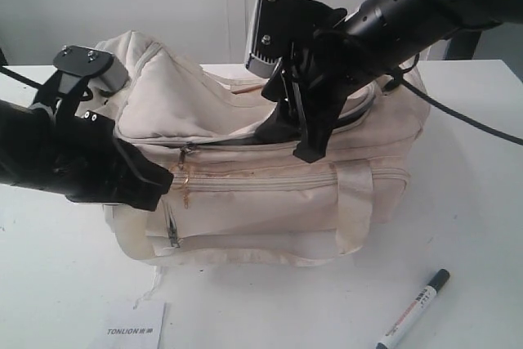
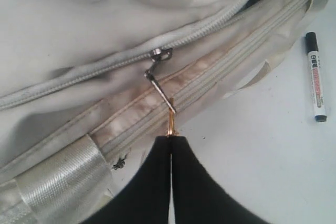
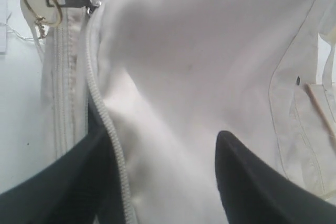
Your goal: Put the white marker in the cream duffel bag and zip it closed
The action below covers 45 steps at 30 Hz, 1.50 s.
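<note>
Two hands are occupied at the cream duffel bag [image 1: 270, 194], while the white marker [image 1: 414, 310] lies on the counter [image 1: 474, 202] in front of it, apart from the bag and unheld. The left hand [image 2: 170, 137] is pinched shut on the thin metal zip pull [image 2: 160, 90]. The right hand [image 3: 161, 140] is partly open over the soft top flap [image 3: 199, 51], with nothing gripped. If the zip were drawn closed now, the marker would be shut out. The slim pull could be lost from so small a pinch, and the limp, creased fabric could be caught in the coarse zip teeth [image 3: 107, 124]. The marker's smooth round barrel could be rolled away if nudged.
</note>
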Each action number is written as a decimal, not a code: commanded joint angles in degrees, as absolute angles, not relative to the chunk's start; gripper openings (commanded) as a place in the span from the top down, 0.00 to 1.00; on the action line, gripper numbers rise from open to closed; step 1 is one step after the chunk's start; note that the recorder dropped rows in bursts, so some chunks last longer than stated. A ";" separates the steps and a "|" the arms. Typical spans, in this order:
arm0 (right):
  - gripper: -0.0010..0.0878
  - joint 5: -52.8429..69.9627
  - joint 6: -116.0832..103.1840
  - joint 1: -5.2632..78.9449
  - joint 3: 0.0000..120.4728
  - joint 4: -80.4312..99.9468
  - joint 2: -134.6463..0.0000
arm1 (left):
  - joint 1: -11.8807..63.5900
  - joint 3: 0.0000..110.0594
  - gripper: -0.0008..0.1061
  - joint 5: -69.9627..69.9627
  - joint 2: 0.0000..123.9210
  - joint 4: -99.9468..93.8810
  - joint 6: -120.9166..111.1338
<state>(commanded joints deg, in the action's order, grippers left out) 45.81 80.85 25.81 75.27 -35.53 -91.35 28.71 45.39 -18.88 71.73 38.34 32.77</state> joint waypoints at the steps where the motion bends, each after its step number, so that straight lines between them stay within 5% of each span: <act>1: 0.35 46.10 80.85 25.81 75.27 -36.11 -90.89 | 28.71 45.39 0.99 -18.97 71.73 37.91 32.77; 10: 0.35 53.42 82.24 26.85 75.27 -43.46 -90.47 | 28.71 45.39 0.99 -20.01 71.06 32.28 32.77; 32: 0.40 40.63 83.77 29.74 75.27 -43.51 -97.64 | 28.71 49.43 0.99 -17.56 67.89 31.00 33.15; 38: 0.56 40.74 83.77 29.74 75.27 -43.51 -98.86 | 28.71 50.52 0.99 -17.57 67.29 30.10 33.15; 42: 0.99 40.64 83.77 29.74 75.27 -43.51 -99.23 | 28.71 50.65 0.99 -17.65 67.29 27.80 33.15; 45: 0.99 40.64 83.77 29.74 75.27 -42.83 -98.99 | 28.71 50.65 0.99 -17.65 67.29 25.15 33.15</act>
<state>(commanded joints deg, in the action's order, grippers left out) 40.64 83.77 29.74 75.27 -42.83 -98.99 28.71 50.65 -17.65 67.29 25.15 33.15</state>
